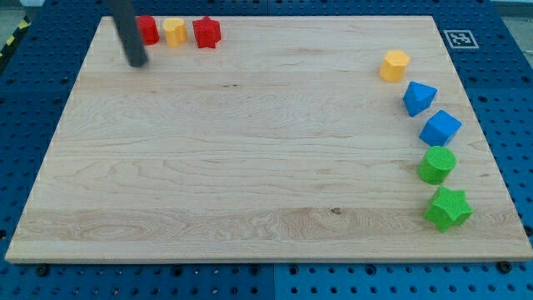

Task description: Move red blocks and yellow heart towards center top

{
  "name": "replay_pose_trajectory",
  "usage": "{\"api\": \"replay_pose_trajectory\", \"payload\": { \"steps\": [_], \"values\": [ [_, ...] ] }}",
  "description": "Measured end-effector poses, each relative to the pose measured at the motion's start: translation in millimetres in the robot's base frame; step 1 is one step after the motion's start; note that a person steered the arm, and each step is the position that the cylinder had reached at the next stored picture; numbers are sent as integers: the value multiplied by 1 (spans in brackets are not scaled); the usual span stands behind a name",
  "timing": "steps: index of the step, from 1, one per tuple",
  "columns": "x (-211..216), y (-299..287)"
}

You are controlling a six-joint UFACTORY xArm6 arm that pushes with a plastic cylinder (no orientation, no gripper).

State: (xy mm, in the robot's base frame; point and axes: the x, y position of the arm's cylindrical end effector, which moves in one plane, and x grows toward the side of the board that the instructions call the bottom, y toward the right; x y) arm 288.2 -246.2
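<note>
Three blocks stand in a row at the board's top left: a red block [148, 30], partly hidden behind the rod, a yellow heart [174, 32] to its right, and a red star [206, 32] further right. My tip [137, 61] is on the board just below and left of the red block, close to it. The row sits near the board's top edge.
Down the view's right side lie a yellow hexagon-like block [395, 65], a blue triangle-like block [419, 98], a blue cube [440, 128], a green cylinder [436, 165] and a green star [448, 208]. The wooden board [250, 167] sits on a blue pegboard table.
</note>
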Motion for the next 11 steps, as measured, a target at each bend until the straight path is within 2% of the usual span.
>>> {"api": "replay_pose_trajectory", "payload": {
  "steps": [1,3,9,11],
  "values": [
    [-36,-40],
    [-54,-26],
    [-54,99],
    [-54,163]
  ]
}}
